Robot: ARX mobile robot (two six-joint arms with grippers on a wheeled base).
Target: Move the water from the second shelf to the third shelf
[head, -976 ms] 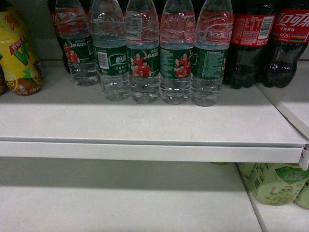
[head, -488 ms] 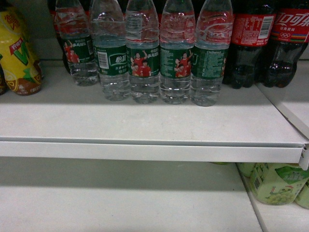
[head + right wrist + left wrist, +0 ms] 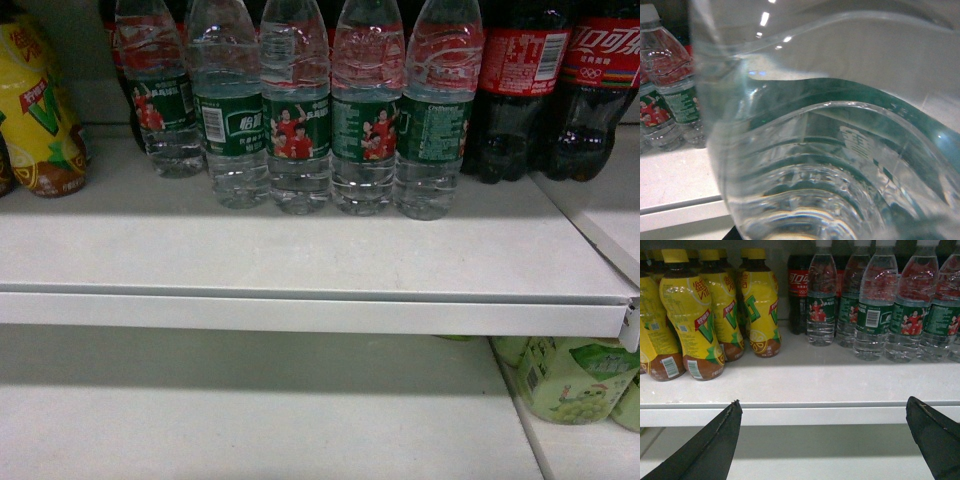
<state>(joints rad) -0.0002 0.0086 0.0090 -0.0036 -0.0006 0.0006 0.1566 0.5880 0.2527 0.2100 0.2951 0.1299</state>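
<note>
White metal shelf (image 3: 300, 260) runs across the head view. Five water bottles (image 3: 297, 120) w/ green labels stand in a row on it, mid-frame; the leftmost sits a bit farther back than the rest. Dark cola bottles (image 3: 520, 90) stand just right of the row, and a yellow-labelled tea bottle (image 3: 40, 120) is at the far left. The lower shelf (image 3: 250, 410) shows below, w/ pale green drink bottles (image 3: 570, 380) at its right end. No arm shows in this view.

Left wrist view: left gripper (image 3: 823, 401) hangs in front of the shelf's front edge, approx. level w/ it. Jaws spread wide, w/ dark fingers (image 3: 715, 445) at the bottom corners and nothing between them. Yellow tea bottles fill the left of the shelf, one cola bottle stands just right of them near the middle, and the green-label water row stands to the right, upright.

Right wrist view: one water bottle (image 3: 830, 165) is pressed right up to the lens and fills nearly the whole frame. Its clear ribbed wall and a band of green label show, blurred. Cannot tell whether the right gripper has its jaws pinching it, as they are hidden behind the bottle. At left, farther off, other water bottles stand on the shelf, whose front edge crosses the bottom-left corner.
</note>
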